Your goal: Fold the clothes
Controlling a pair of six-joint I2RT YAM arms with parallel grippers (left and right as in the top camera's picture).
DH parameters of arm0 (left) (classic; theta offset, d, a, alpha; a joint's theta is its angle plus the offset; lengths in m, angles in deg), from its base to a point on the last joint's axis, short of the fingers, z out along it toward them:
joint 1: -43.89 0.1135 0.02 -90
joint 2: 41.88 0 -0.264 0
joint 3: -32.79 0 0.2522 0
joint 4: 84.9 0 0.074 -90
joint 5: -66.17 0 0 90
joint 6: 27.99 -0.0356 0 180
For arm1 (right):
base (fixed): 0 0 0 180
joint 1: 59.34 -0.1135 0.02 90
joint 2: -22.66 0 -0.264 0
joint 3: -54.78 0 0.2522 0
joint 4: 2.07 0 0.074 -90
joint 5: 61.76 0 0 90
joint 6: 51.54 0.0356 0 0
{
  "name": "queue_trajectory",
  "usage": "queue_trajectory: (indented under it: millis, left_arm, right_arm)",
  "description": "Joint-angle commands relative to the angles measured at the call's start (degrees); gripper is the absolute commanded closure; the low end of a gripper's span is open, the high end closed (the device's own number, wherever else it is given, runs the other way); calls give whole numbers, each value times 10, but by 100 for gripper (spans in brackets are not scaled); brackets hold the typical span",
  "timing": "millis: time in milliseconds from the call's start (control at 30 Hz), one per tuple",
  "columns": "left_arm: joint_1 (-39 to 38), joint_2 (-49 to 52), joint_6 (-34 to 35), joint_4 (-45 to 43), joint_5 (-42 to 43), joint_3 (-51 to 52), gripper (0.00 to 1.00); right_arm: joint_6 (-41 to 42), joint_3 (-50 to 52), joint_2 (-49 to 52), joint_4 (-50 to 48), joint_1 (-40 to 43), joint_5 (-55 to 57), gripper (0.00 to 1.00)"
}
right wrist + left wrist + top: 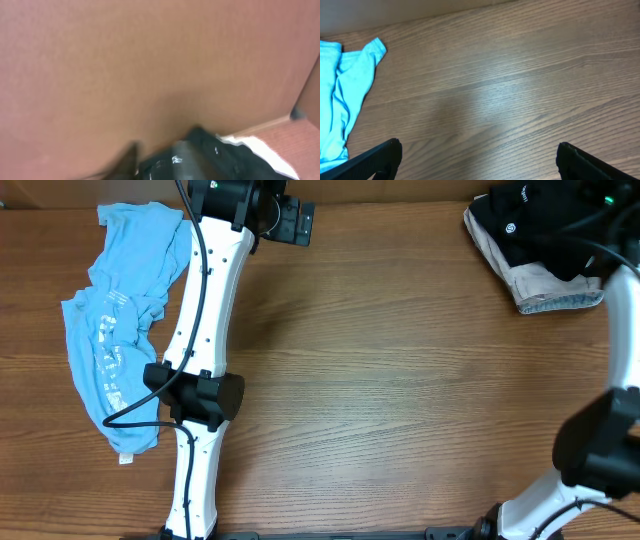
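Observation:
A crumpled light blue shirt (120,330) lies at the table's left side and also shows in the left wrist view (345,85). My left gripper (298,222) hovers over bare wood at the back, right of the shirt; its fingers (479,150) are wide open and empty. A black garment (525,225) lies on a beige one (545,285) at the back right. My right gripper (597,202) is over that pile. The right wrist view is blurred: black cloth with white logos (220,155) fills the jaw area, so its hold is unclear.
The wooden table (400,380) stretches between the two heaps. A brown wall (150,60) stands behind the back edge. My left arm (205,330) lies along the blue shirt's right edge.

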Motion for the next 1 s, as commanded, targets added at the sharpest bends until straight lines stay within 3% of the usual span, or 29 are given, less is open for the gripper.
queue_trajectory:
  millis: [0,233,467,600,700,967]
  left_arm:
    - [2,-3,6,0,-5,18,0]
    - [2,-3,6,-2,-5,71,0]
    - [2,-3,6,-19,-5,111,0]
    - [2,-3,6,-28,-5,112,0]
    - [2,-3,6,-35,-5,112,0]
    - [2,-3,5,-47,-5,112,0]
  right_arm:
    - [6,-7,56,-32,3,76,0]
    - [31,-7,139,-30,5,74,0]
    - [31,-7,200,66,5,63,8]
    - [31,-7,228,153,5,54,7]
    - [31,-6,245,200,5,45,0]
    - [27,-28,262,249,7,24,0]
